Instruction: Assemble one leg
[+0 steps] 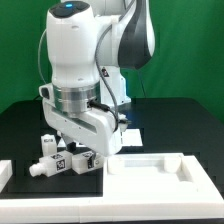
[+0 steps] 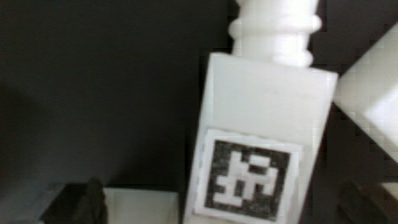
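In the wrist view a white square-section leg (image 2: 258, 120) lies close under the camera. Its narrower stub end (image 2: 276, 30) points away and a black-and-white tag (image 2: 246, 175) faces up. My gripper (image 2: 222, 205) is open, and the leg lies between the jaws. One dark finger (image 2: 80, 202) stands well off the leg's side; the other is barely visible at the frame edge. In the exterior view the gripper (image 1: 85, 155) is low over the black table among several tagged legs (image 1: 62, 163).
A large flat white rimmed panel (image 1: 150, 170) lies at the exterior view's front right. Another white part (image 1: 4, 175) sits at the front left edge. A blurred white part (image 2: 365, 95) lies close beside the leg in the wrist view.
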Available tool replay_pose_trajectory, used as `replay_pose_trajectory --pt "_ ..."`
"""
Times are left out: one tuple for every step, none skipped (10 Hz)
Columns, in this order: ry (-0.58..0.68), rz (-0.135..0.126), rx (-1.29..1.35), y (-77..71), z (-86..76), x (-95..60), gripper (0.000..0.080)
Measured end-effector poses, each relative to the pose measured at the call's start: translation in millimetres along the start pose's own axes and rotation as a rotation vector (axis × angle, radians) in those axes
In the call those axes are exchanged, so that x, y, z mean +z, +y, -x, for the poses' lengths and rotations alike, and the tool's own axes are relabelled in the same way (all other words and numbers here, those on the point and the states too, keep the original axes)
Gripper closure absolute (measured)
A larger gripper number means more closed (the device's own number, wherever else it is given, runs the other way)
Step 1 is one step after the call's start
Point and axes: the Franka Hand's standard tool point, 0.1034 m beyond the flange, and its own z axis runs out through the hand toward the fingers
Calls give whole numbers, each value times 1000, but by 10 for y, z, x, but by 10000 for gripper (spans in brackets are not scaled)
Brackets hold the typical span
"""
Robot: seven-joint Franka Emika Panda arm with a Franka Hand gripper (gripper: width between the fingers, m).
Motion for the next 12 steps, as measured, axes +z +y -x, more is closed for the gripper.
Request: replay_pose_trajectory --pt "0 0 0 -1 1 0 180" --pt "0 0 -1 -1 1 1 362" --pt "0 0 -1 -1 1 0 362" --pt "0 0 -1 -2 0 -1 521" --pt "0 0 -1 -2 1 -1 520" --pt "0 0 -2 -2 1 -1 520" --pt "-9 0 -11 -9 24 -29 520" --pt "-22 -8 -20 -33 78 -142 520" --pt "-34 -17 -34 -66 180 -277 520" --pt "-48 -26 -56 -112 335 -410 520" --pt "-54 -33 -80 -164 475 -504 518" --pt "-58 -39 -119 -235 640 -576 518"
